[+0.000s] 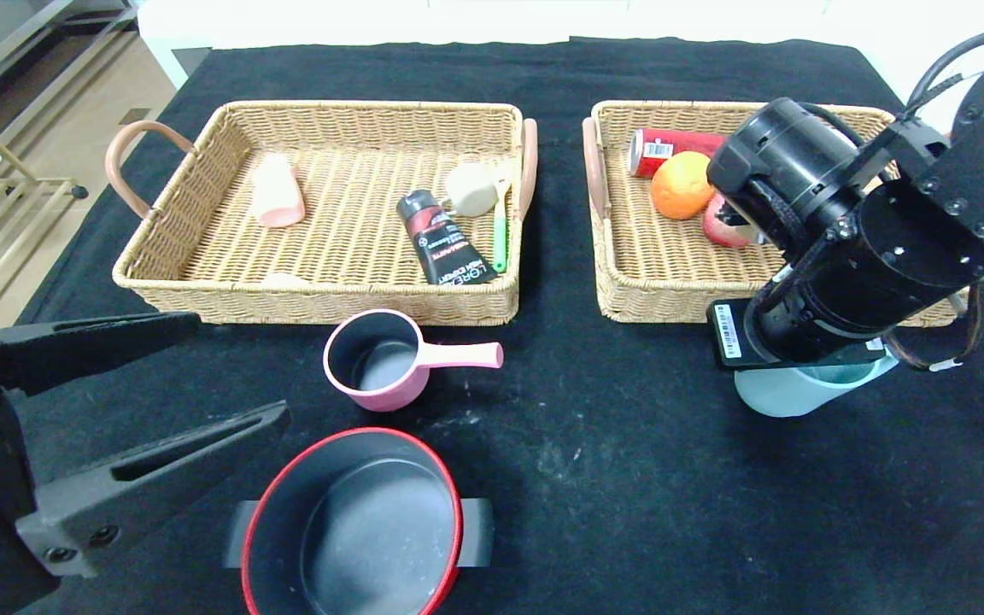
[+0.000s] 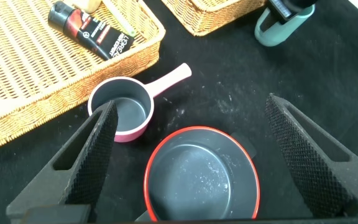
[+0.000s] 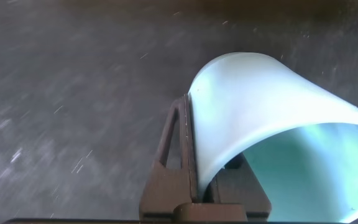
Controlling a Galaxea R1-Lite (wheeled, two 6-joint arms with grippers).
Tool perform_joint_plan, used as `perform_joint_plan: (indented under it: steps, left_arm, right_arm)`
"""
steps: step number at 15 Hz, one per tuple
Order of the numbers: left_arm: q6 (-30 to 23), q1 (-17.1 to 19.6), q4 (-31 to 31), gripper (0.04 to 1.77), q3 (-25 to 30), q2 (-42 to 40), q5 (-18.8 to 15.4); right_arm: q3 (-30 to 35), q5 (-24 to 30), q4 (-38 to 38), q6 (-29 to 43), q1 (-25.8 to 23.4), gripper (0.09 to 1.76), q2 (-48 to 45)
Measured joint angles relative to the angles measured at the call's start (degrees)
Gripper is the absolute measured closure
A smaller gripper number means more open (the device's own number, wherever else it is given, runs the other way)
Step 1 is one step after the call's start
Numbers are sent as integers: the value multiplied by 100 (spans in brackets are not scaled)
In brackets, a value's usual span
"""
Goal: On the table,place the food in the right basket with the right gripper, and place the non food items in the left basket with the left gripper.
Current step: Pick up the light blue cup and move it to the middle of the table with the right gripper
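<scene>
Front of right basket (image 1: 629, 290), on desk: right gripper (image 3: 199, 180), jaws clamped on rim of cup (image 1: 787, 391). Step: grasp done. Cup non-food, so next move debatable. Left gripper (image 1: 159, 376) wide, above pot (image 1: 355, 521).

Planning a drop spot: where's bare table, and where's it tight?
Free: black cloth between the red-rimmed pot and the pale blue cup; also the strip between the left basket and right basket. Tight: the pink saucepan close to the left basket, with the left gripper beside the pot.
</scene>
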Motion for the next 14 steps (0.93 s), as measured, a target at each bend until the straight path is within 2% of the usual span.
perform_joint_plan:
  steps: [8, 11, 14]
  left_arm:
    - [-9, 28, 11, 9, -9, 33, 1]
    - [0, 22, 22, 9, -13, 57, 0]
    - [-2, 17, 17, 9, -17, 71, 0]
  right_arm:
    - [-113, -369, -72, -96, 1119, 165, -445]
    - [-146, -374, -717, -258, 1556, 165, -307]
    - [-149, -374, -1412, -367, 1786, 165, -105]
